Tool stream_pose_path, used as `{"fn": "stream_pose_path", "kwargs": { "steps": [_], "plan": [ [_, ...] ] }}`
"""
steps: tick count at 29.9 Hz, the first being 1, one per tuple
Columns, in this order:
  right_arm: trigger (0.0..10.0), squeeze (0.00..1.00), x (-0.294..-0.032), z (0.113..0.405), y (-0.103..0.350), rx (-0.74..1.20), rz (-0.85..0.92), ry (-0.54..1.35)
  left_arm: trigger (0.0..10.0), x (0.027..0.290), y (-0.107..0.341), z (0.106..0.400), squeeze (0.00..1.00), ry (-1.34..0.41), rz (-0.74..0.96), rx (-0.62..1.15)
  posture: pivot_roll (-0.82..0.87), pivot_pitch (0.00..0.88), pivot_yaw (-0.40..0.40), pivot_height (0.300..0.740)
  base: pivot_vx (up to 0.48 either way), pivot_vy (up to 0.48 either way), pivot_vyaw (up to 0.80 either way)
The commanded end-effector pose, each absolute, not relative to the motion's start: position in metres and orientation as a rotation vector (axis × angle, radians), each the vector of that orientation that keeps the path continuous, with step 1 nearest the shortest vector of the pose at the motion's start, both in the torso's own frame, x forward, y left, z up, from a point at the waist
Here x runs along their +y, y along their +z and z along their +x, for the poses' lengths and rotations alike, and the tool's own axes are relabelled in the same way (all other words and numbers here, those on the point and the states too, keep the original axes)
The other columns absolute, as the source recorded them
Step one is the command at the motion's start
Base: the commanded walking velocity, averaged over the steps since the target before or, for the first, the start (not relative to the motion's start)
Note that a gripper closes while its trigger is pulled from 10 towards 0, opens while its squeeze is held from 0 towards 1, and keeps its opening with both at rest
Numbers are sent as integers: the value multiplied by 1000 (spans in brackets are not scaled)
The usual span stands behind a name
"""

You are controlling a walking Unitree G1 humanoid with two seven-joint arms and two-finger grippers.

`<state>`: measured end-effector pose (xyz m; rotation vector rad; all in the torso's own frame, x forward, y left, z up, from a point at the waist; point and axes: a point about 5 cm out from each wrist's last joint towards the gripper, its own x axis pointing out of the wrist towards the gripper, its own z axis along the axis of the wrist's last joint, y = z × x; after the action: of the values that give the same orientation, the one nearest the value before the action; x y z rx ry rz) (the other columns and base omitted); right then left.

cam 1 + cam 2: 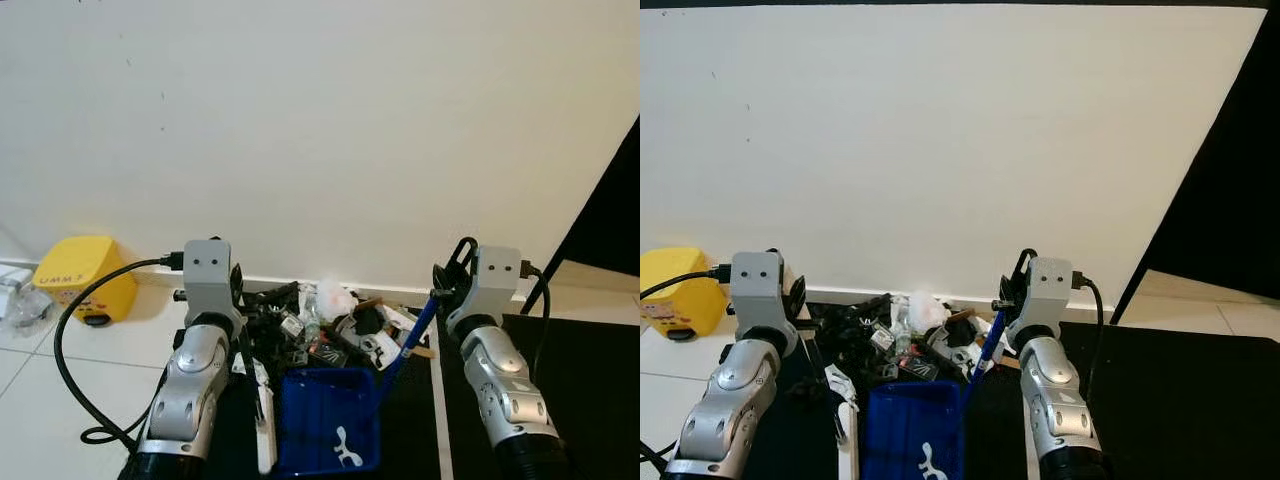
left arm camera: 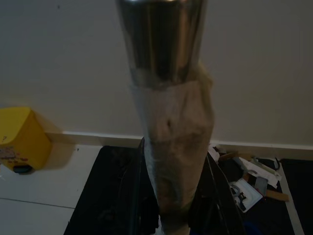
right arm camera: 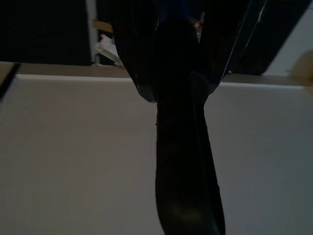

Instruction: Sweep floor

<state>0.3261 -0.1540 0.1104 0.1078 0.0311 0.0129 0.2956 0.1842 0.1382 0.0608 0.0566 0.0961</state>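
Left gripper (image 2: 168, 205): its two black fingers (image 2: 134, 196) are closed against a broom handle (image 2: 168, 98), a silver tube with a pale wrap where the fingers clamp it. The handle runs down from the gripper to the floor, close beside the left arm.

Right gripper (image 1: 445, 285): it grips the top end of the dustpan's long blue handle (image 1: 412, 335). In the right wrist view the dark fingers (image 3: 142, 58) press on both sides of a dark grip (image 3: 183, 147).

Dustpan (image 1: 330, 420): a blue pan with a white mark, below the right gripper and to its left, between the two arms, resting on the floor. Its handle slants up from the pan to the right gripper.

Rubbish pile (image 1: 320, 325): black, white and crumpled scraps lie heaped on the floor just beyond the dustpan's far edge, between the two grippers, against the foot of the wall (image 1: 320, 120).

Floor mat (image 1: 590, 380): dark, lying under and to the right of the right gripper.

Yellow box (image 1: 85, 278): well to the left of the left gripper, on white tiles by the wall.

Black cable (image 1: 75, 340): it loops from the left wrist down to the tiles.
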Motion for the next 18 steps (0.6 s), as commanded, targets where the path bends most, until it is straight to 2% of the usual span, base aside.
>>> {"fn": "stream_pose_path", "kwargs": {
  "steps": [1, 7, 18],
  "plan": [
    [10000, 0, -153, 330, 121, -25, 114, 3, 10000, 185, 143, 292, 0, 125, 76, 39, 51, 8, 33, 740, 0, 0, 0],
    [10000, 0, -156, 334, 125, -48, 141, -28, 10000, 190, 146, 291, 0, 144, 91, 27, 60, 8, 32, 740, 0, 0, 70],
    [10000, 0, -168, 339, 134, -91, 158, -89, 10000, 191, 149, 291, 0, 155, 100, 23, 69, 8, 31, 740, 0, 0, 709]
  ]
}}
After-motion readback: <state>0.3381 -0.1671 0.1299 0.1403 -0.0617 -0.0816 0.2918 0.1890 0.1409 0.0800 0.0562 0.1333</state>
